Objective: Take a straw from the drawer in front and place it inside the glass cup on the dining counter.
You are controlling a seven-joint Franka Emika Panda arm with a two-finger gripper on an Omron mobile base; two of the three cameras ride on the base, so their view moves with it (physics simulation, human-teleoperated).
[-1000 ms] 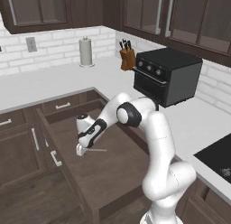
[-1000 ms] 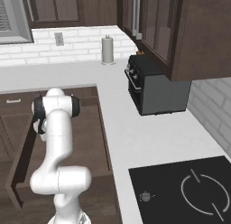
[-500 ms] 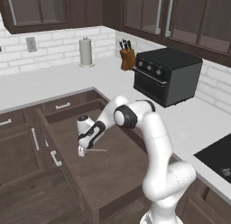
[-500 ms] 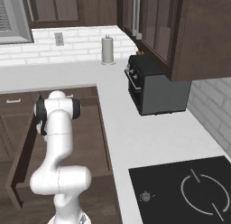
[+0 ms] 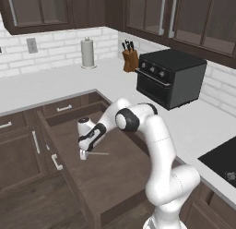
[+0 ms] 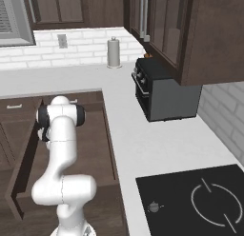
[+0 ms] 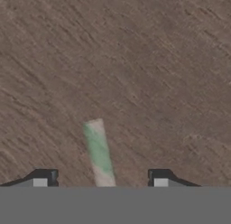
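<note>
In the drawer (image 5: 110, 177) — grainy flat wood | pincer (image 5: 83, 155) spread astride thin pale straw (image 7: 99, 153)

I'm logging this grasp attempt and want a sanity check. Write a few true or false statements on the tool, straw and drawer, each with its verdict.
1. The drawer is pulled open. True.
2. The tool has its fingertips apart, with the straw between them. True.
3. The straw is lifted clear above the counter. False: it lies on the drawer's brown floor, at the tool.
4. The tool is over the black oven. False: it is down inside the drawer.
5. A paper towel roll stands by the brick wall. True.
</note>
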